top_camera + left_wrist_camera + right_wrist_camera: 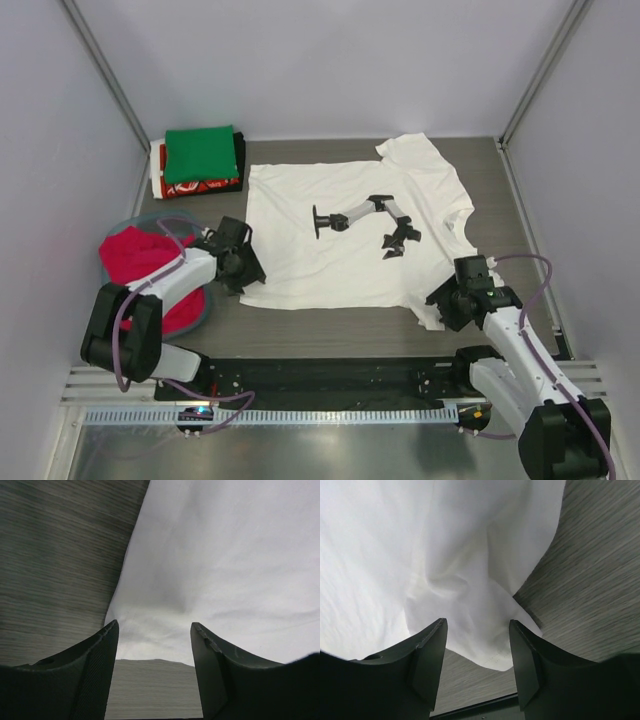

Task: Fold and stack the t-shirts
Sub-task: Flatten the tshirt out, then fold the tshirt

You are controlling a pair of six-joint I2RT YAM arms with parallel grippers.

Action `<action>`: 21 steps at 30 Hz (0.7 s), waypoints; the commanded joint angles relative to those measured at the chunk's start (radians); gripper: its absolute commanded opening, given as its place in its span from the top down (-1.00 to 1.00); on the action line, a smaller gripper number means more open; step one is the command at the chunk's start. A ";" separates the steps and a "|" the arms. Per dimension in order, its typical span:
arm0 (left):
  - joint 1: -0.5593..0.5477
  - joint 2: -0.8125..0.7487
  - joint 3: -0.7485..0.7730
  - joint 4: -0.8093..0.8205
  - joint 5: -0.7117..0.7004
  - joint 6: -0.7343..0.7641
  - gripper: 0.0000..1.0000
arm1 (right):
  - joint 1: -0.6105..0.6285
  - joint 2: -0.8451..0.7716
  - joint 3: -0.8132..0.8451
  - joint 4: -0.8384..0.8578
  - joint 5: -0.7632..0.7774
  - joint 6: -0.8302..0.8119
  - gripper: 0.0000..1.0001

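Spread flat, long axis left to right, soft white short-sleeved cloth t-shirt, hem corner between parted fingers of left gripper, sleeve tip between parted fingers of right gripper.

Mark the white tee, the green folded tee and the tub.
White cloth t-shirt with black print [290, 245]: top view, body left of print.
Green folded t-shirt [200, 153]: top view, top face.
Grey-blue round tub [205, 305]: top view, outer wall.

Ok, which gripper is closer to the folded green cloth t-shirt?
Left. The left gripper is at the white cloth t-shirt's near-left corner, in front of the green t-shirt; the right gripper is at the near-right sleeve, far across.
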 commanded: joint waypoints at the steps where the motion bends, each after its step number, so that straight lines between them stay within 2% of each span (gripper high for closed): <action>1: -0.005 -0.065 -0.017 -0.031 -0.015 -0.018 -0.22 | 0.034 -0.030 -0.017 -0.020 0.000 0.071 -0.16; 5: -0.005 -0.141 -0.049 -0.052 -0.029 -0.036 -0.39 | 0.057 -0.055 -0.014 -0.033 0.007 0.083 -0.10; 7: -0.005 -0.183 -0.065 -0.072 -0.034 -0.047 -0.40 | 0.074 -0.052 -0.005 -0.037 0.014 0.085 -0.06; 10: -0.007 -0.237 -0.091 -0.088 -0.041 -0.072 -0.40 | 0.091 -0.029 -0.015 -0.013 0.025 0.080 0.24; 11: -0.007 -0.250 -0.102 -0.088 -0.043 -0.081 -0.40 | 0.091 -0.018 -0.020 -0.005 0.023 0.075 0.54; 12: -0.007 -0.259 -0.111 -0.088 -0.049 -0.090 -0.39 | 0.091 0.002 -0.035 0.006 0.019 0.074 0.72; 14: -0.008 -0.280 -0.141 -0.092 -0.054 -0.118 -0.39 | 0.091 0.014 -0.046 0.027 0.014 0.066 0.98; 21: -0.007 -0.345 -0.203 -0.117 -0.135 -0.217 -0.32 | 0.091 -0.043 0.056 -0.042 0.056 0.014 0.98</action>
